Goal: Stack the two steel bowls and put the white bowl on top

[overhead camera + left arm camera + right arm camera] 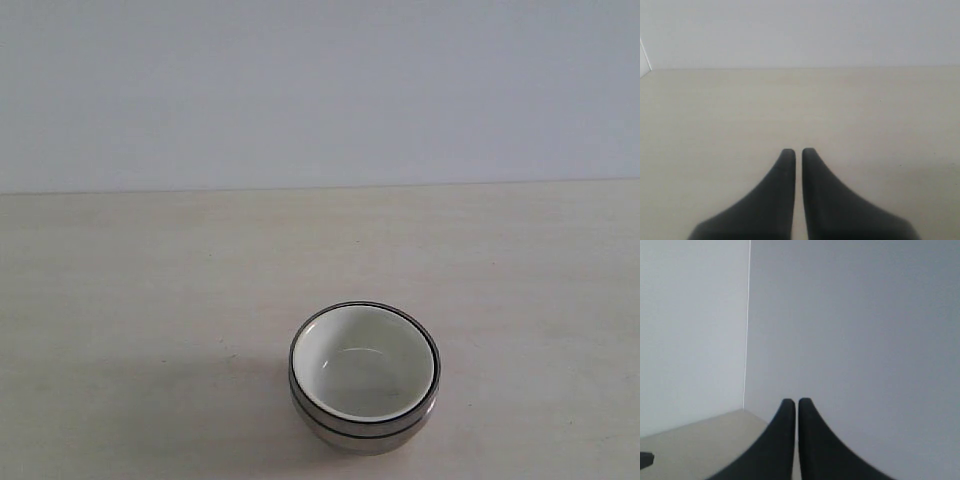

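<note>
— Toward the lower middle of the exterior view, slightly right of centre, what is seen on the table point(150, 280)?

— The two steel bowls point(365, 441) are seen nested one inside the other, and the white bowl point(362, 372) is seated in the upper one. All three are stood upright, and the steel rims are shown as dark rings around the white rim.

— What is found around the stack?

— It is surrounded by pale wood, and a plain grey wall point(300, 90) is seen behind the table's far edge.

— How is the left gripper point(798, 151) held?

— In the left wrist view its dark fingers point(780, 200) are brought together, with only a thin slit left between the tips. Bare table is seen beyond them.

— And the right gripper point(796, 401)?

— It is likewise closed tip to tip in the right wrist view. It is pointed at a corner where two wall faces are joined, and a strip of table is shown at the lower left of that frame. A small dark shape point(646, 459) is cut off by the left edge there, and what it is cannot be told.
</note>
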Action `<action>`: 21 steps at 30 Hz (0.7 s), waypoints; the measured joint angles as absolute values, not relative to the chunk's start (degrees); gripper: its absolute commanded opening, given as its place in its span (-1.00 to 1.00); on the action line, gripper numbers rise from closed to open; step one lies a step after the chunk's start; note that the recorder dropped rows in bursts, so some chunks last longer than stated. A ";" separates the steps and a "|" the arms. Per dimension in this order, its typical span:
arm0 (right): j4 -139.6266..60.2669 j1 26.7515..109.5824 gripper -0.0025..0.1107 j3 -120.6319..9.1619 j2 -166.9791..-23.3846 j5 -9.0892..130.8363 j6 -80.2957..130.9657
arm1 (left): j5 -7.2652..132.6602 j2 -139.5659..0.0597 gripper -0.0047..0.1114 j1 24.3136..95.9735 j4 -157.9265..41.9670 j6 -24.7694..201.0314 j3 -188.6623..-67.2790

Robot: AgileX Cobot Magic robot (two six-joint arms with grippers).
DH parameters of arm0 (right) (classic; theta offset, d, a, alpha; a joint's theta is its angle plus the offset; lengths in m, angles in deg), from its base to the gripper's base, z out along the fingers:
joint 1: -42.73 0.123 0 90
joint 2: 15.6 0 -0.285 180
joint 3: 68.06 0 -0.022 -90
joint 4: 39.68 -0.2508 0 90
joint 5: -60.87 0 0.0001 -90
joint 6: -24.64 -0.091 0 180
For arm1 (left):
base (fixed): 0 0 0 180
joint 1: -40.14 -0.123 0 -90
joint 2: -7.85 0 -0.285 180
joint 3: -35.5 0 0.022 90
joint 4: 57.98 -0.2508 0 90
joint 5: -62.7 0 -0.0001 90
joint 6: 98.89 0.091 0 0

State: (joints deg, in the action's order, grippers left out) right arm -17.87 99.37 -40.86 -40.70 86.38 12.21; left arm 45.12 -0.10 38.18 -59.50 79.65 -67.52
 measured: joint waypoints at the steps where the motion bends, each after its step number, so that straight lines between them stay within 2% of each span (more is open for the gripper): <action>1: -17.87 99.37 -0.96 -40.86 -39.45 85.91 12.38 | 45.12 -0.10 -0.85 38.18 -59.50 79.65 -67.52; 12: -17.98 97.77 -0.96 -40.86 -32.19 82.94 13.44 | 45.12 -0.10 -0.85 38.18 -59.50 79.65 -67.52; 16: -17.98 90.57 -0.96 -40.86 -32.19 82.60 13.44 | 45.12 -0.10 -0.85 38.18 -59.50 79.65 -67.52; 21: -19.12 75.78 -0.96 -40.86 -30.83 82.49 13.44 | 45.12 -0.10 -0.85 38.18 -59.50 79.65 -67.52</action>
State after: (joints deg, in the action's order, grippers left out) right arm -19.12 75.78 -40.86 -30.83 82.49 13.44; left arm 45.12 -0.10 38.18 -59.50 79.65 -67.52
